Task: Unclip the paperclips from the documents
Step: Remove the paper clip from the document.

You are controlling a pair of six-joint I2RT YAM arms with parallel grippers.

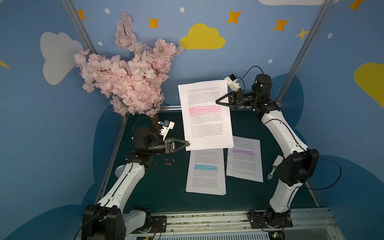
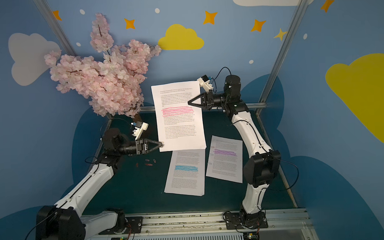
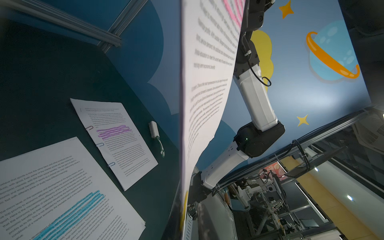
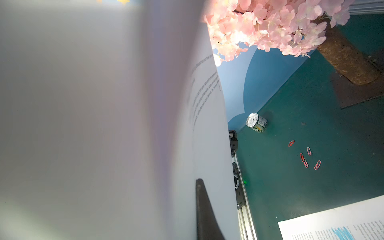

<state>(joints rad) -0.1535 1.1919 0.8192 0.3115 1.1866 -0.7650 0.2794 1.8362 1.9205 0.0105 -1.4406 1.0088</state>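
Small can [image 4: 256, 122] sits on the mat [image 1: 158, 192], well to the robot's left of the blue-band document [image 1: 205, 175]. Its pull-tab lid is shut and the contents are hidden.

Pink-band document [image 1: 205, 117] is held off the mat over the far end of the blue-band document. It is raised steeply, long axis running up and away, with the printed face toward both top views and the first lines at the high end. It is a white stack with small black print, a pink band above mid-page, and the lower part bowed.

Right gripper [image 1: 216, 101] is clamped on its right edge, one black finger [image 4: 205, 209] flat on the paper. Left gripper [image 1: 188, 144] has its tips drawn narrow at the lower left corner; can't tell what it pinches.

Purple-band document [image 1: 245, 160] lies flat just right of the blue-band document, slightly skewed, with three clips [image 3: 100, 144] along its left edge. Five loose red and pink paperclips [image 4: 305, 158] lie scattered on the mat left of the blue-band document.
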